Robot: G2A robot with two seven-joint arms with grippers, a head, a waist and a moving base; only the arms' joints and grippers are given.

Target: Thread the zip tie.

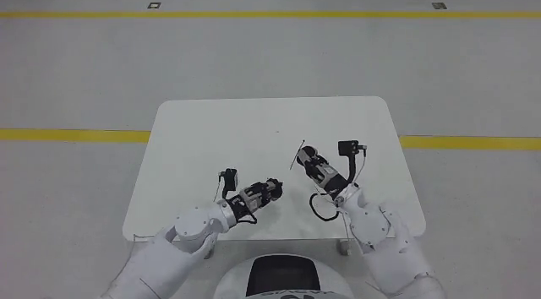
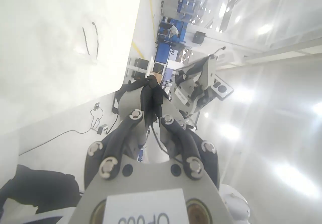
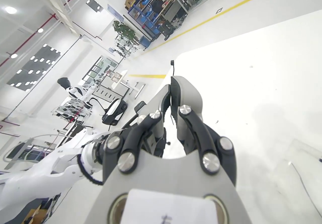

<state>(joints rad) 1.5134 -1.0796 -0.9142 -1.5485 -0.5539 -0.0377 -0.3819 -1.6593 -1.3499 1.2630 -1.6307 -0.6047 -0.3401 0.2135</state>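
A thin black zip tie point(image 1: 297, 154) stands up out of my right gripper point(image 1: 305, 158), which is shut on it above the right middle of the white table point(image 1: 254, 126). In the right wrist view the zip tie point(image 3: 172, 67) pokes past the closed fingertips of the right gripper point(image 3: 171, 84), head end outward, and its tail shows between the fingers. My left gripper point(image 1: 275, 186) sits a short way to the left and nearer the front edge, apart from the tie. Its fingers point(image 2: 141, 99) are pressed shut; I cannot tell whether anything is between them. The left wrist view also shows the right gripper point(image 2: 207, 59) with the zip tie point(image 2: 218, 51).
Two thin dark lines point(image 2: 90, 41) lie on the tabletop under the tie; I cannot tell whether they are shadows. Another thin dark line point(image 3: 303, 184) crosses the table near the right arm. A black cable loop point(image 1: 318, 207) hangs by the right wrist. Yellow floor lines run behind the table.
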